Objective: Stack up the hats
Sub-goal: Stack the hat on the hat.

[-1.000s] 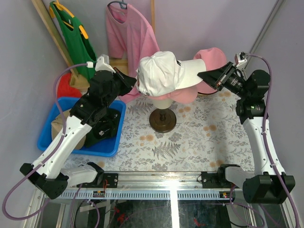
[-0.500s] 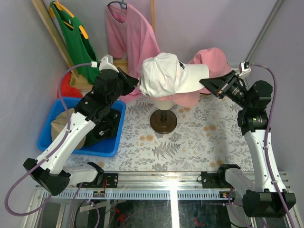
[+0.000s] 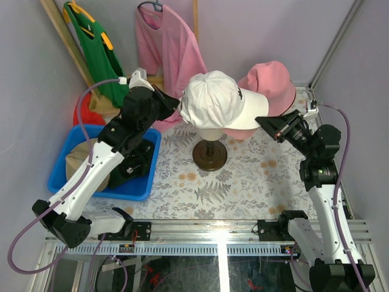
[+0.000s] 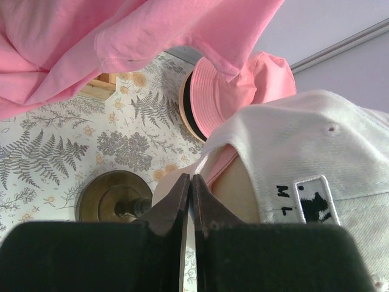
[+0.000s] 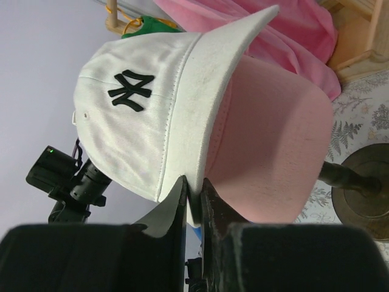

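An off-white cap with dark lettering [image 3: 216,102] sits over a pink cap [image 5: 273,146] on the beige mannequin head [image 4: 240,191]. My right gripper [image 3: 262,121] is shut on the white cap's brim [image 5: 200,121], just right of the head; the brim edge is pinched between its fingers [image 5: 194,182]. My left gripper [image 3: 176,104] is shut at the back left of the head, with the white cap's rear edge [image 4: 189,177] pinched between its fingers. A pink bucket hat [image 3: 270,82] lies behind on the right. A dark green cap [image 3: 137,159] lies in the blue bin.
The blue bin [image 3: 67,143] stands at the left and also holds a tan item [image 3: 76,159]. The head stands on a round brown base [image 3: 209,155]. A pink shirt [image 3: 167,42] and a green garment [image 3: 91,36] hang at the back. Walls close in on both sides.
My right gripper has drawn the white cap's brim down and toward the front, and the cap has settled lower over the head. My left gripper shifted slightly right and back.
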